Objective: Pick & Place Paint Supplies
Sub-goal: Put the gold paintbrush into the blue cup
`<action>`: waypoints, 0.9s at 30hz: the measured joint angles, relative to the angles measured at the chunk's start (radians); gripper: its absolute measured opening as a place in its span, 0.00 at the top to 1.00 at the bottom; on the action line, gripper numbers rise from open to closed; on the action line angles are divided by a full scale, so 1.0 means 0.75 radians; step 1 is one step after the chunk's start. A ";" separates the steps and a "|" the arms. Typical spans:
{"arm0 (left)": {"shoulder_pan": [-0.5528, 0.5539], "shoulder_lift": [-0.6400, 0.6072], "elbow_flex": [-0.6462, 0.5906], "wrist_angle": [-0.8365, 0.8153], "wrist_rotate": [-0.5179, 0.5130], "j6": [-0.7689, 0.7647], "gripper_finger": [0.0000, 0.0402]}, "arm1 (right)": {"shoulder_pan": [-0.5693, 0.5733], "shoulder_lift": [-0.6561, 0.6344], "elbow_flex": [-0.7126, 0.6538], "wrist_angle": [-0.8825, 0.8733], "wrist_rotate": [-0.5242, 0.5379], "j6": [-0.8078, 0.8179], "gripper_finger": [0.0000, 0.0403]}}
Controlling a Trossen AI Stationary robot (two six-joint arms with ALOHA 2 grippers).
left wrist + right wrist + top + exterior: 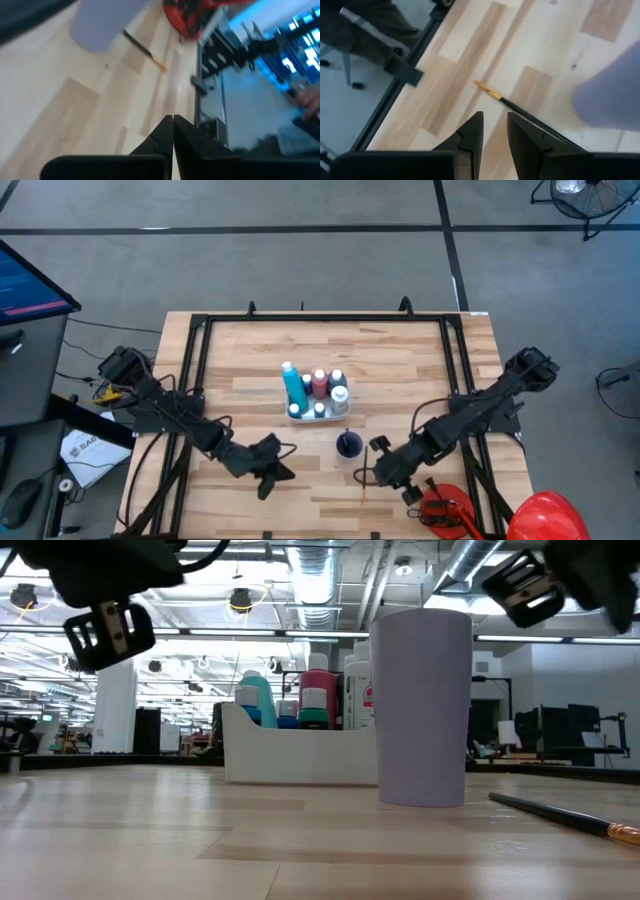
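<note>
Dark and slender, the brush lies flat on the pale wood-plank tabletop, its golden ferrule catching light, just beside a smooth matte lavender cup. Beyond the cup, a white caddy holds the upright bottles in blue, red and white. Above the brush hovers the right gripper, its fingers slightly parted around nothing. Left of the cup, the left gripper hangs with fingers pressed together, empty.
</note>
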 joint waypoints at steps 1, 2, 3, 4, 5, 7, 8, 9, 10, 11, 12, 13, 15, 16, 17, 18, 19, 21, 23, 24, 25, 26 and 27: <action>-0.004 0.000 0.000 0.003 -0.042 -0.002 0.99 | -0.009 0.000 0.000 0.000 0.000 0.012 0.80; -0.005 0.000 0.000 0.004 -0.074 -0.007 0.99 | -0.018 0.000 0.000 0.001 0.001 0.025 0.80; -0.005 0.000 0.000 0.004 -0.096 -0.024 0.99 | -0.028 0.001 -0.005 0.013 0.001 0.031 0.80; -0.005 0.000 0.000 0.004 -0.113 -0.037 0.99 | -0.038 0.005 -0.010 0.036 0.001 0.031 0.80; -0.004 0.000 0.000 0.005 -0.121 -0.048 0.99 | -0.049 0.012 -0.020 0.072 0.001 0.031 0.80; -0.004 0.000 0.000 0.005 -0.126 -0.059 0.99 | -0.061 0.015 -0.046 0.137 0.001 0.034 0.80; -0.004 0.000 0.000 0.005 -0.130 -0.059 0.99 | -0.065 0.014 -0.053 0.164 0.000 0.035 0.80; -0.004 0.000 0.000 0.005 -0.130 -0.059 0.99 | -0.066 0.018 -0.056 0.181 0.000 0.035 0.80; -0.004 0.000 0.000 0.005 -0.130 -0.059 0.99 | -0.066 0.030 -0.056 0.184 -0.001 0.034 0.80; -0.004 0.000 0.000 0.005 -0.130 -0.060 0.99 | -0.069 0.039 -0.057 0.182 -0.001 0.026 0.80; -0.004 0.000 0.000 0.005 -0.130 -0.060 0.99 | -0.069 0.043 -0.061 0.170 -0.003 -0.010 0.80; -0.004 0.000 0.000 0.005 -0.130 -0.059 0.99 | -0.065 0.043 -0.063 0.167 -0.014 -0.050 0.80; -0.004 0.000 0.000 0.005 -0.130 -0.059 0.99 | -0.052 0.066 -0.054 0.195 -0.029 -0.112 0.80; -0.004 0.000 0.000 0.005 -0.130 -0.063 0.99 | -0.041 0.082 -0.055 0.190 -0.031 -0.140 0.80; -0.004 0.000 0.000 0.005 -0.131 -0.069 0.99 | -0.027 0.097 -0.060 0.172 -0.036 -0.167 0.80; -0.004 0.000 0.000 0.005 -0.134 -0.072 0.99 | -0.014 0.123 -0.061 0.179 -0.040 -0.194 0.79; -0.004 0.000 0.000 0.006 -0.134 -0.073 0.99 | -0.005 0.151 -0.058 0.209 -0.040 -0.217 0.78; -0.004 0.000 0.000 0.008 -0.135 -0.096 0.99 | 0.025 0.195 -0.055 0.208 -0.039 -0.270 0.75; -0.005 0.000 0.001 0.009 -0.135 -0.105 0.99 | 0.051 0.260 -0.018 0.200 -0.029 -0.281 0.70; -0.008 0.000 0.000 0.014 -0.139 -0.106 0.99 | 0.060 0.289 0.004 0.193 -0.003 -0.282 0.68; -0.011 0.000 0.001 0.017 -0.142 -0.109 0.99 | 0.074 0.310 0.028 0.169 0.022 -0.285 0.65; -0.012 0.000 0.001 0.019 -0.141 -0.117 0.99 | 0.087 0.337 0.065 0.165 0.039 -0.291 0.62; -0.017 0.000 0.001 0.019 -0.141 -0.125 0.99 | 0.094 0.366 0.106 0.184 0.050 -0.314 0.58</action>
